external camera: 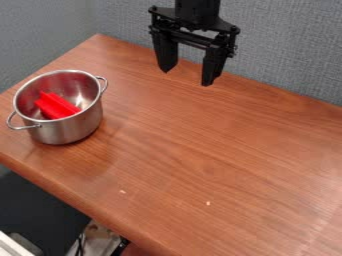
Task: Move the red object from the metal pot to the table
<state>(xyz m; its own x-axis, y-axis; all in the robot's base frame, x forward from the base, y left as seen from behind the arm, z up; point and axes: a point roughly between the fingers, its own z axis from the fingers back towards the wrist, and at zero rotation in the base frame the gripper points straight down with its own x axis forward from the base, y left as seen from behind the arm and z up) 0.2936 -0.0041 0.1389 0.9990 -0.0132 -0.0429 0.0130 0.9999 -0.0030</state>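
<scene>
The red object [55, 103] lies inside the metal pot [60, 107], which stands on the left part of the table [201, 150]. Only part of the red bar shows above the pot's bottom. My gripper [189, 70] hangs above the far side of the table, well to the right of the pot and apart from it. Its two dark fingers point down and stand wide open with nothing between them.
The wood-grain tabletop stretches to the right and front of the pot. Its front edge runs diagonally from the middle of the left side down to the bottom centre. A grey wall stands behind the table.
</scene>
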